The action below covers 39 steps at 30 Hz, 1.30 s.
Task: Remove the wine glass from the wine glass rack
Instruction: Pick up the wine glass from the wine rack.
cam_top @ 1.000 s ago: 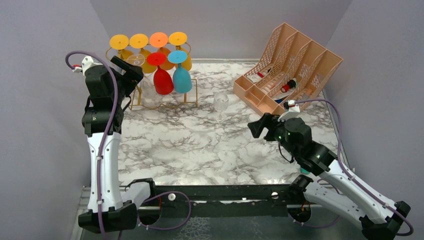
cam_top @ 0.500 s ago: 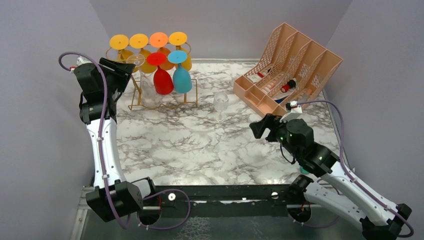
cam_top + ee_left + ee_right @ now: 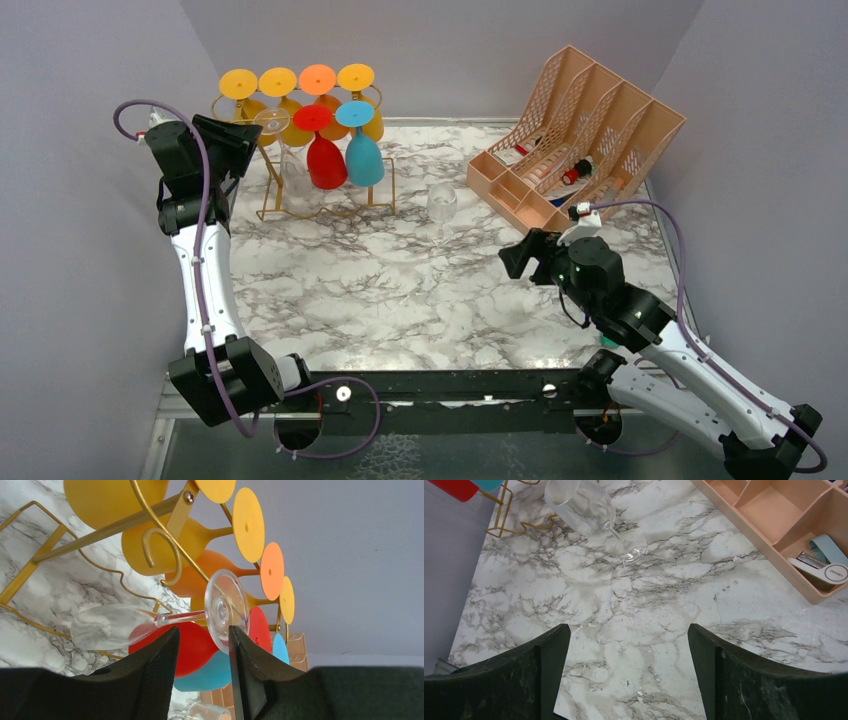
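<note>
The gold wire wine glass rack (image 3: 330, 208) stands at the back left, with yellow, orange, red and blue glasses hanging upside down. A clear wine glass (image 3: 272, 120) hangs at its near left end. In the left wrist view this glass (image 3: 105, 626) lies across the frame, stem on the scroll rail (image 3: 160, 540). My left gripper (image 3: 245, 140) is at its foot (image 3: 226, 611). The jaws (image 3: 204, 630) stand partly apart, and the foot's lower rim rests by the right fingertip (image 3: 240, 650), clear of the left one. My right gripper (image 3: 629, 627) hangs open over bare marble.
A second clear glass (image 3: 441, 205) stands upright on the marble between rack and organizer, also seen in the right wrist view (image 3: 584, 507). The peach lattice file organizer (image 3: 575, 135) with small items sits at the back right. Grey walls close in both sides.
My left gripper has swung left and back to the rack's end, and its jaws have narrowed around the clear glass's foot. The right arm has barely shifted.
</note>
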Motion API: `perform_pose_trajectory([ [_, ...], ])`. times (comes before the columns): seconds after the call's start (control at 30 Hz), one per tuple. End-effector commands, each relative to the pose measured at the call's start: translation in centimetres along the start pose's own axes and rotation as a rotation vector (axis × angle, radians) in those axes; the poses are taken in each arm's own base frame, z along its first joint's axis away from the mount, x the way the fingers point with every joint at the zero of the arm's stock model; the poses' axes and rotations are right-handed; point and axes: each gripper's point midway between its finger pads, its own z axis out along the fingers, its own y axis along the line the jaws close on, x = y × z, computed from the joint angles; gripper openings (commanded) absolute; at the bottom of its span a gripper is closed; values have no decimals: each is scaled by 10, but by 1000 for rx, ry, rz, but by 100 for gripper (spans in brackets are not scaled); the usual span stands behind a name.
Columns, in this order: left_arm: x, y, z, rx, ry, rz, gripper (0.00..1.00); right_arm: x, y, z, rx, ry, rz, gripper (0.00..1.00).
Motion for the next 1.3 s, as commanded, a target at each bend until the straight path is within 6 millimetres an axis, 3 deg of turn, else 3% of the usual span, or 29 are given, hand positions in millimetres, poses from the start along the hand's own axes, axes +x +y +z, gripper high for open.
perform_pose_trajectory([
  [0.0,-5,-18,2,101,3,13,42,-5,-1,-1,18,-11,5,90],
  [0.47,2,-17,18,155,59,7,31,-5,0,0,18,-8,4,90],
  [0.7,7,-6,21,131,75,-9,16,-5,0,-1,17,-6,3,90],
  [0.97,3,-15,15,143,57,-33,1,-7,1,-1,13,-12,10,90],
  [1.27,-2,-34,4,190,36,-101,0,-5,3,0,10,-3,14,90],
])
